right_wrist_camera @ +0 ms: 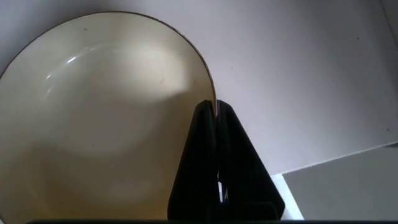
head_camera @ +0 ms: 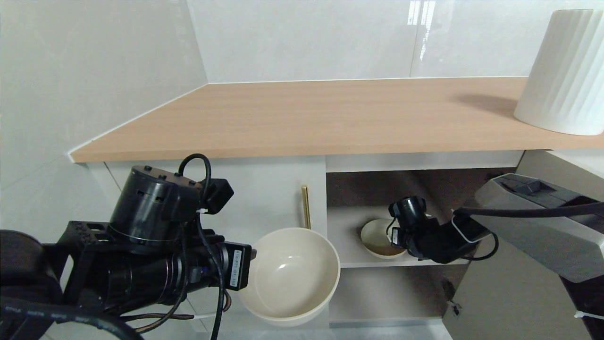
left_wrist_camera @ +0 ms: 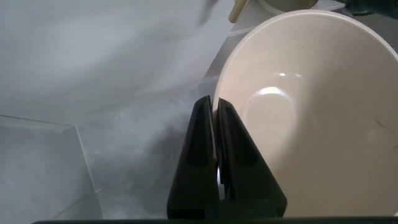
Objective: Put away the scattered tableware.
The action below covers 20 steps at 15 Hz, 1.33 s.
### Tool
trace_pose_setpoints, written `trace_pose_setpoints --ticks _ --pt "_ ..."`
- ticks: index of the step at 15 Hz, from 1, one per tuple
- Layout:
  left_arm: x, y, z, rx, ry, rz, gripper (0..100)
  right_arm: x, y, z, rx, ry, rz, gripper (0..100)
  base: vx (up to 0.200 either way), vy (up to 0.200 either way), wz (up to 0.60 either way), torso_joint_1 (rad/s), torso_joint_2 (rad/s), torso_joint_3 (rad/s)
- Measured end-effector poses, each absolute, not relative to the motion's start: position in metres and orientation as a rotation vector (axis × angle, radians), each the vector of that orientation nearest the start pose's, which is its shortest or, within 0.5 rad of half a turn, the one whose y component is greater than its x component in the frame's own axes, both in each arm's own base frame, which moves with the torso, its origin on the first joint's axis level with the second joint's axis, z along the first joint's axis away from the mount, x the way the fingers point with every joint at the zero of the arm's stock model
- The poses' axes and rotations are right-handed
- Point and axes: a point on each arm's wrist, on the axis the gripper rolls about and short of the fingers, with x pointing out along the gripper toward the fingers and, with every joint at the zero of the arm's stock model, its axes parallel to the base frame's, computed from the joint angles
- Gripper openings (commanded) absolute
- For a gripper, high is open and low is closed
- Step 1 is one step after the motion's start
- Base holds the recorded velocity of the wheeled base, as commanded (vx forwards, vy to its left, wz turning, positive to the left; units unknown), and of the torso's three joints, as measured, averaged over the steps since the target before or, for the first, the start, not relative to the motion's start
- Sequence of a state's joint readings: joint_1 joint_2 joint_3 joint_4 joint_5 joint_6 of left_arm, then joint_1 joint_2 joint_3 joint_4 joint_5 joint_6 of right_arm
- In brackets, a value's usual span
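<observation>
A large cream bowl [head_camera: 290, 276] hangs in front of the closed cabinet door, below the countertop. My left gripper [head_camera: 250, 269] is shut on its rim; in the left wrist view the black fingers [left_wrist_camera: 214, 134] pinch the edge of the large cream bowl [left_wrist_camera: 311, 112]. A smaller cream bowl [head_camera: 377, 237] rests on the shelf inside the open cabinet, at its left side. My right gripper [head_camera: 395, 236] is shut on that bowl's rim, and the right wrist view has the fingers [right_wrist_camera: 214, 127] clamped over the edge of the smaller bowl [right_wrist_camera: 99, 106].
A wooden countertop [head_camera: 330, 113] runs above the cabinet, with a white ribbed vase [head_camera: 566, 71] at its far right. A brass handle [head_camera: 306, 206] stands on the closed door beside the large bowl. The open cabinet door [head_camera: 509, 293] stands at the right.
</observation>
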<state>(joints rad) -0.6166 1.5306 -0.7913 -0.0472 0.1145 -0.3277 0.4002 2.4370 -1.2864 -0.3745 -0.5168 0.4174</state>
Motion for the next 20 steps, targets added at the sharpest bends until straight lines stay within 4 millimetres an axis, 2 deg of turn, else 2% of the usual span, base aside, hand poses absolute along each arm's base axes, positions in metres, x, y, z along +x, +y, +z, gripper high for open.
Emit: trace_pose_setpoints --ticks 5,6,12,15,17,20 --pt "0.203 -0.14 0.173 -0.061 0.718 -0.368 0 0.412 0.16 -0.006 0.057 0.654 -0.257 0 0.0 0.0 0.0 0.0 0.0 0.0" --pt "0.203 -0.14 0.173 -0.061 0.717 -0.369 0 0.412 0.159 -0.006 0.056 0.655 -0.258 100 0.0 0.0 0.0 0.0 0.0 0.0" --pt "0.202 -0.14 0.176 -0.065 0.708 -0.371 0 0.416 0.16 -0.002 0.084 0.631 -0.261 100 0.0 0.0 0.0 0.0 0.0 0.0" --pt "0.202 -0.14 0.176 -0.06 0.707 -0.374 0 0.412 0.16 0.008 0.101 0.617 -0.256 100 0.0 0.0 0.0 0.0 0.0 0.0" --pt "0.203 -0.141 0.172 -0.026 0.714 -0.383 0 0.398 0.163 0.029 0.113 0.606 -0.22 100 0.0 0.0 0.0 0.0 0.0 0.0" --pt "0.211 -0.15 0.164 0.031 0.706 -0.413 0 0.355 0.172 0.065 0.132 0.637 -0.059 100 0.0 0.0 0.0 0.0 0.0 0.0"
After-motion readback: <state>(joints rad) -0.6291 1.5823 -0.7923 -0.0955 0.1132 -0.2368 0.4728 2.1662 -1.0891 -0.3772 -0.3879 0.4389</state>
